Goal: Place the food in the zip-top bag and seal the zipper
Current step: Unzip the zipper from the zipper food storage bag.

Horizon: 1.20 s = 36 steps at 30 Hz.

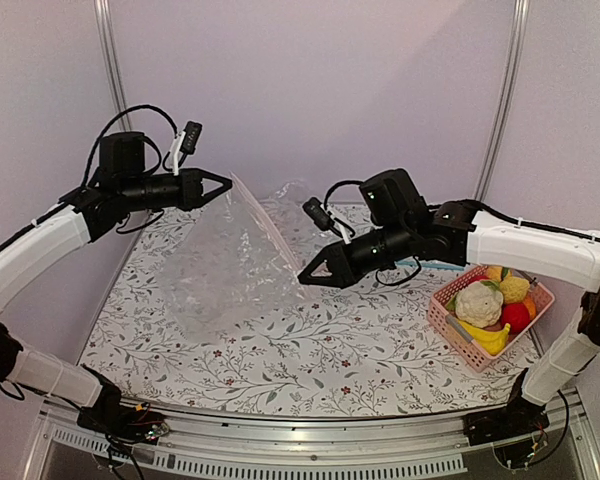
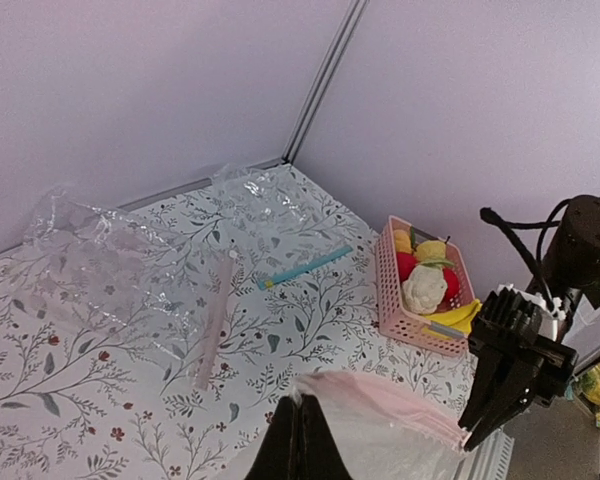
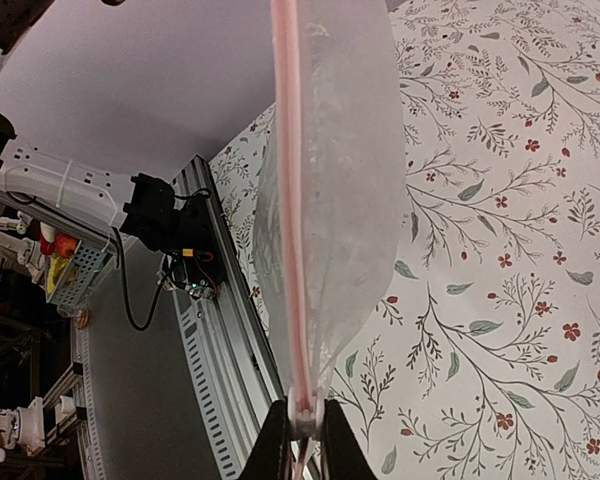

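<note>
I hold a transparent zip-top bag (image 1: 230, 262) up over the table between both grippers. My left gripper (image 1: 227, 185) is shut on one top corner, seen in the left wrist view (image 2: 305, 405). My right gripper (image 1: 302, 275) is shut on the other end of the zipper (image 3: 288, 200), with a small white piece pinched at its tips (image 3: 305, 410). The strip looks pale pink in both wrist views (image 2: 380, 398). The bag hangs flat and holds nothing. The food lies in a pink basket (image 1: 438, 312) at the right: a white cauliflower (image 1: 477, 303), a yellow banana (image 1: 490, 338), a red fruit (image 1: 517, 316) and a lemon (image 1: 513, 288).
A crinkly clear bag (image 2: 90, 260) with a pale strip lies on the floral tablecloth below the held bag. Another crumpled clear bag (image 2: 265, 195) with a teal strip (image 2: 305, 267) lies at the back. Walls close the back and sides; a metal rail (image 3: 215, 330) runs along the near edge.
</note>
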Each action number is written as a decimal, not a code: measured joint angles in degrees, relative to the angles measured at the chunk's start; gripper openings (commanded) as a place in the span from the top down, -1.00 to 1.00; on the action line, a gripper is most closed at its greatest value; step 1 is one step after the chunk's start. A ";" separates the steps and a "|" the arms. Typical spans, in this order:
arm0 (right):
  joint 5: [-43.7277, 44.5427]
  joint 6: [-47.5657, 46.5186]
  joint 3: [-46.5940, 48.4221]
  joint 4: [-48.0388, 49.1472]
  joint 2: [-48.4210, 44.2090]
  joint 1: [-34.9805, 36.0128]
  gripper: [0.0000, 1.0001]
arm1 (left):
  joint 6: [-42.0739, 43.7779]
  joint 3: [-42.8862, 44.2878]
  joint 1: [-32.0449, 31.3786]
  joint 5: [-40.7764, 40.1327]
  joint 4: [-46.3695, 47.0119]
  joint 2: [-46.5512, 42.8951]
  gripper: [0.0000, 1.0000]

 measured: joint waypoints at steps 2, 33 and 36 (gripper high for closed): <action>0.00 0.00 0.00 -0.04 0.11 0.00 1.00 | 0.02 -0.22 0.17 -0.31 -0.04 -0.61 1.00; 12.41 -1.95 0.92 -2.01 -7.65 1.16 -0.31 | 6.10 -0.15 -5.42 14.19 -4.50 1.03 1.00; 16.35 -2.73 2.45 -1.01 -7.85 2.49 -0.18 | 6.75 -0.09 -6.97 15.34 -5.40 2.10 1.00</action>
